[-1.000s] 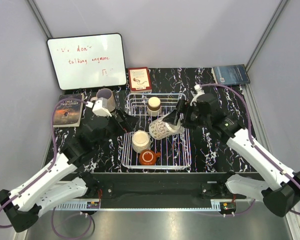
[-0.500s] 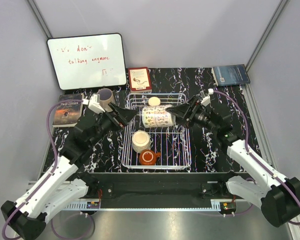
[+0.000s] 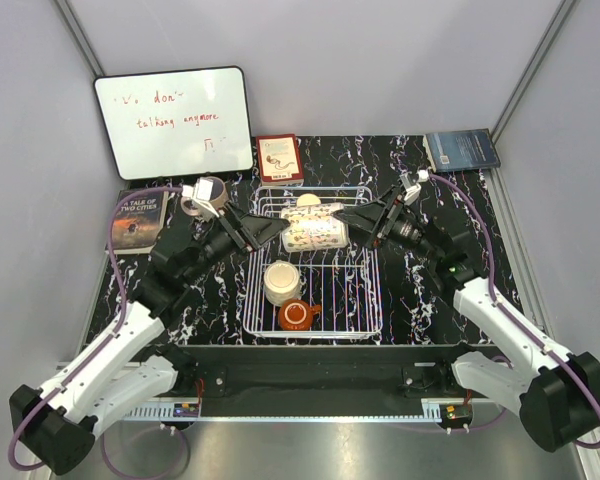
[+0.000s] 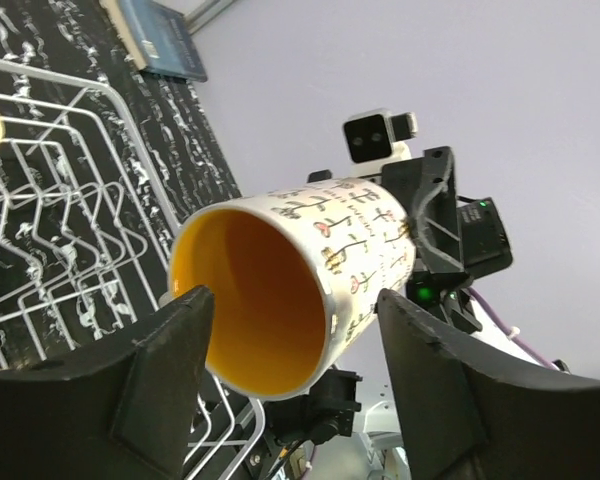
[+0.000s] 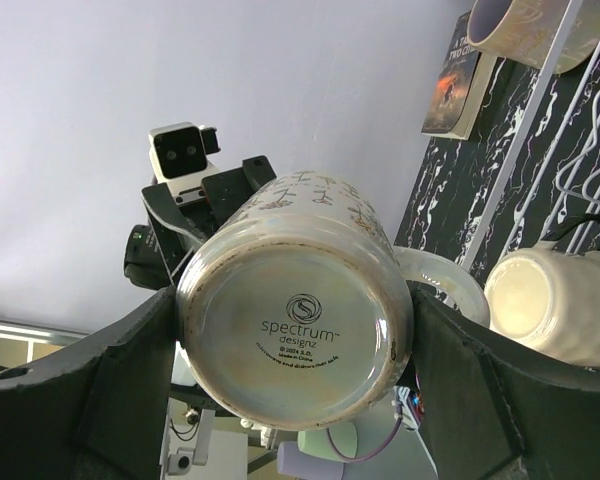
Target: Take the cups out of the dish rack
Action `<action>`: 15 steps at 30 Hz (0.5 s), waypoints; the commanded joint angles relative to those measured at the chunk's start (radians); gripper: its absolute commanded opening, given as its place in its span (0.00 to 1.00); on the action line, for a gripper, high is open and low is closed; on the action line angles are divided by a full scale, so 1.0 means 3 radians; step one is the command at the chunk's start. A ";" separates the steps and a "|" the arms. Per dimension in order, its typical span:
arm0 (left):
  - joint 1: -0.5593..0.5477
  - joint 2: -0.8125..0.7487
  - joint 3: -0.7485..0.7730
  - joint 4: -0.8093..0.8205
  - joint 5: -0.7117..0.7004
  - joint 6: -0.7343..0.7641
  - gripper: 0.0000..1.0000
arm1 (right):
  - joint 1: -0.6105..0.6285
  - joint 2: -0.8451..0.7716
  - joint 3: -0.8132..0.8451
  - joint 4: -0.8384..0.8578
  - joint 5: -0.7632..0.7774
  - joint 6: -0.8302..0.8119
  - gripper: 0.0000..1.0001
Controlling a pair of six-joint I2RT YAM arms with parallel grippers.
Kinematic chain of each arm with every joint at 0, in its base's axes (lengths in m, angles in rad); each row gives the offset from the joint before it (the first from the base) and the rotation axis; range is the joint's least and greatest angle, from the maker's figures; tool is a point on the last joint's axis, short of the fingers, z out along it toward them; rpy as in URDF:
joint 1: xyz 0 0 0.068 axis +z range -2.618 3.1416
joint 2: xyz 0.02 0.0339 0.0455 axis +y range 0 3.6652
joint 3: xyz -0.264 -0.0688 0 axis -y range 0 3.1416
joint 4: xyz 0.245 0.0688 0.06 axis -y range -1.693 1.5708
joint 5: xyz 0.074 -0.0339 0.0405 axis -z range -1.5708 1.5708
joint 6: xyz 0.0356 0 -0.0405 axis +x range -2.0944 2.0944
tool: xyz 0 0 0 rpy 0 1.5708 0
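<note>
My right gripper [image 3: 348,222] is shut on the base of the speckled grey-white mug [image 3: 315,232] and holds it on its side above the dish rack [image 3: 365,300]. The right wrist view shows the mug's base [image 5: 295,335] gripped between both fingers. My left gripper [image 3: 278,230] is open, its fingers either side of the mug's mouth [image 4: 265,300]. A cream mug [image 3: 282,282] and the squat orange-red mug [image 3: 297,316] sit in the rack's near part. The brown-rimmed cream mug [image 3: 308,203] peeks out behind the held mug. The pale pink mug [image 3: 212,193] stands on the table left of the rack.
A whiteboard [image 3: 174,122] leans at the back left. A book [image 3: 135,218] lies left of the pink mug. A small red book [image 3: 279,158] lies behind the rack, and a blue book [image 3: 462,149] at the back right corner.
The right gripper lifted the speckled mug from the rack and turned it on its side, mouth to the left. The left gripper moved right, and its open fingers now flank the mug's mouth.
</note>
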 commanded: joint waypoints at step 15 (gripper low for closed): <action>0.0016 0.0370 -0.0139 0.1368 0.0647 -0.0527 0.52 | -0.0062 0.0071 0.0135 0.0629 -0.0253 0.0180 0.00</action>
